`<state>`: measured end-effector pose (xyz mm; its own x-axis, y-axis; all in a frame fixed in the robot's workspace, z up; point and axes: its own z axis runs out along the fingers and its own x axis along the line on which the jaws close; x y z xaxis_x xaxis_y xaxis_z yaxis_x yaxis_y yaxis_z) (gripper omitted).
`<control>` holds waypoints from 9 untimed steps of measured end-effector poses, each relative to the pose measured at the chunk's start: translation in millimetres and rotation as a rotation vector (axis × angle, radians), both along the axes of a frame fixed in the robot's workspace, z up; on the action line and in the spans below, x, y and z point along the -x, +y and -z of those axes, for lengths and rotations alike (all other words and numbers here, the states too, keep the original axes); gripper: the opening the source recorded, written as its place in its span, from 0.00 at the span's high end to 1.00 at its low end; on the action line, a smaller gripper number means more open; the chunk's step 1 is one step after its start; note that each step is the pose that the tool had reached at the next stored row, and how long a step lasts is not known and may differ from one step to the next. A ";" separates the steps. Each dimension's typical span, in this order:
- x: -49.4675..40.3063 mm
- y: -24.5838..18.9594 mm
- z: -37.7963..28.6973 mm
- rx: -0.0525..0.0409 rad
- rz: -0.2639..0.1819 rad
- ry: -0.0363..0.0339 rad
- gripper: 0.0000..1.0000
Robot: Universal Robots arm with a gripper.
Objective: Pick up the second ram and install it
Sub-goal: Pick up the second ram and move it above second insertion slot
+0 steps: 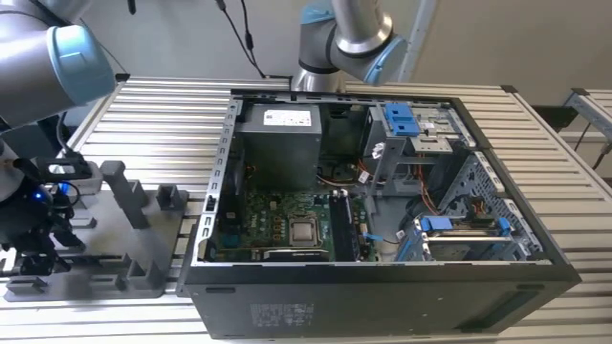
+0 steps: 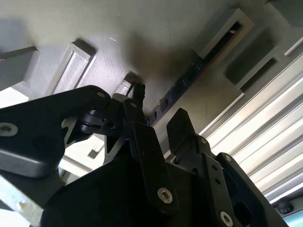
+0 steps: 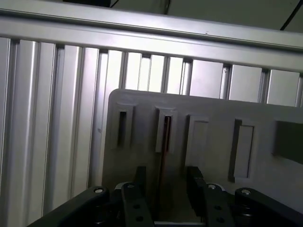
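Observation:
The second ram (image 3: 165,137) stands on edge in a slot of the grey tray (image 3: 215,116), seen as a thin dark blade. In the second wrist view the second ram (image 2: 189,78) runs diagonally across the tray (image 2: 156,28). My gripper (image 3: 166,172) is open and straddles the stick's near end. One black finger (image 3: 141,182) is on each side, with a gap to the board. The second wrist view shows the same straddle by the gripper (image 2: 160,101). In the exterior view the gripper (image 1: 39,265) hangs low over the tray (image 1: 143,244) at that view's left.
An open computer case (image 1: 383,215) lies on the slatted aluminium table (image 1: 163,115), at the exterior view's right of the tray. Its green motherboard (image 1: 277,222) carries a dark stick (image 1: 342,226) in a slot. Upright posts (image 1: 115,186) rise from the tray. A second arm (image 1: 345,43) stands behind the case.

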<state>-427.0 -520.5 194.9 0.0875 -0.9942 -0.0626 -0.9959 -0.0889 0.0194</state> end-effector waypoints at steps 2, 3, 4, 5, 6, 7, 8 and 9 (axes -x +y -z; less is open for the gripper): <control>0.0 0.0 0.3 0.0000 -0.003 0.0000 0.52; 0.0 0.0 0.4 0.0000 -0.003 0.0000 0.52; 0.0 0.0 0.6 0.0000 -0.003 -0.0001 0.52; 0.0 0.0 0.7 -0.0001 -0.003 -0.0002 0.52; 0.1 -0.3 0.9 -0.0002 -0.003 -0.0003 0.52; 0.0 -0.8 1.0 -0.0002 -0.003 -0.0003 0.52; 0.0 -1.3 0.9 0.0000 -0.003 -0.0001 0.52; 0.1 -1.6 1.0 0.0000 -0.003 -0.0002 0.52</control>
